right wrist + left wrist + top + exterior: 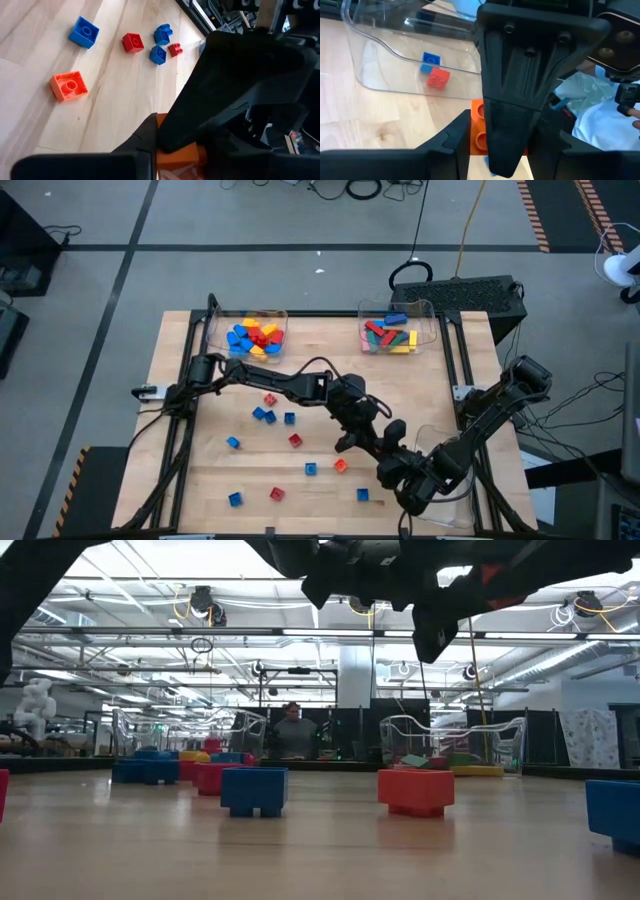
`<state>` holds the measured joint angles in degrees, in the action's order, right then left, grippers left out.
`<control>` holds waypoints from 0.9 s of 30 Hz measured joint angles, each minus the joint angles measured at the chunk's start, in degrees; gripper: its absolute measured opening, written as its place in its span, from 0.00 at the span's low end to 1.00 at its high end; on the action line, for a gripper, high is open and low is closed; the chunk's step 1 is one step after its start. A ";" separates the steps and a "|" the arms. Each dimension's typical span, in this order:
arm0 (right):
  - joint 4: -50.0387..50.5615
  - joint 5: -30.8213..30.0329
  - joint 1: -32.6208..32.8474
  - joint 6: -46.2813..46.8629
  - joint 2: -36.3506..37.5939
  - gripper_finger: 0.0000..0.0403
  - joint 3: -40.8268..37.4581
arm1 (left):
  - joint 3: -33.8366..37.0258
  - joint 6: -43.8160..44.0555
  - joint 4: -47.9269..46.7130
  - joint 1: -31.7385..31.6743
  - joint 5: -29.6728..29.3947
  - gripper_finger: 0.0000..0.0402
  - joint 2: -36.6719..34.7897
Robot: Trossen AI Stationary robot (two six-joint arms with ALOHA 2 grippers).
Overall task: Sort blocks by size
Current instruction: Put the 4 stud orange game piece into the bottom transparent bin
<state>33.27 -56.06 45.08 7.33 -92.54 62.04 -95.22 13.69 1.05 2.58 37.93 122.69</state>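
Observation:
My two grippers meet above the near right of the table, the left gripper [372, 439] coming from the left and the right gripper [402, 472] from the right. Both are shut on one orange block [479, 127], which also shows in the right wrist view [176, 154] and is hidden in the high view. A second orange block [340, 465] lies flat on the table beside them. Several small blue and red blocks [265, 415] lie scattered on the table's near half. My left gripper has the orange block between its two fingers [451, 142], on two opposite side walls [474, 115]. The studded face points at the wrist camera. The block is clear of the table. My right gripper has one finger [512, 115] lying over the block's studded face, and the block's edge [172, 159] shows between its own fingers. The left gripper stands in front of the rest of the contact.
A clear tray [448, 498] at the near right holds a small blue block [431, 59] and a small red block [438, 78]. A far-left tray [255, 335] holds mid-size blocks. A far-right tray [395, 332] holds longer bars. A person [292, 732] sits beyond the table.

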 joint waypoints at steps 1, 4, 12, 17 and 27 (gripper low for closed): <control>-0.01 -0.07 0.02 0.12 0.01 0.19 0.00 | 0.00 0.01 0.03 0.03 -0.05 0.36 0.00; 0.01 -0.61 0.09 0.39 -0.02 0.19 0.00 | 0.00 -0.03 0.03 0.01 -0.07 0.39 0.00; 2.39 1.91 0.61 7.17 -0.04 0.19 0.00 | 0.00 -0.87 -0.65 -0.62 -0.33 0.49 0.00; 9.78 4.52 2.95 16.74 -0.06 0.19 1.02 | 0.00 -0.57 -1.15 -1.87 1.18 0.50 -0.04; 34.85 18.49 10.25 51.82 -0.01 0.19 11.00 | 0.02 -7.87 -11.94 -2.32 -7.38 0.50 -0.07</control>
<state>68.11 -37.56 55.33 59.15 -92.55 73.05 -95.20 5.83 -10.89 0.26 30.56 122.63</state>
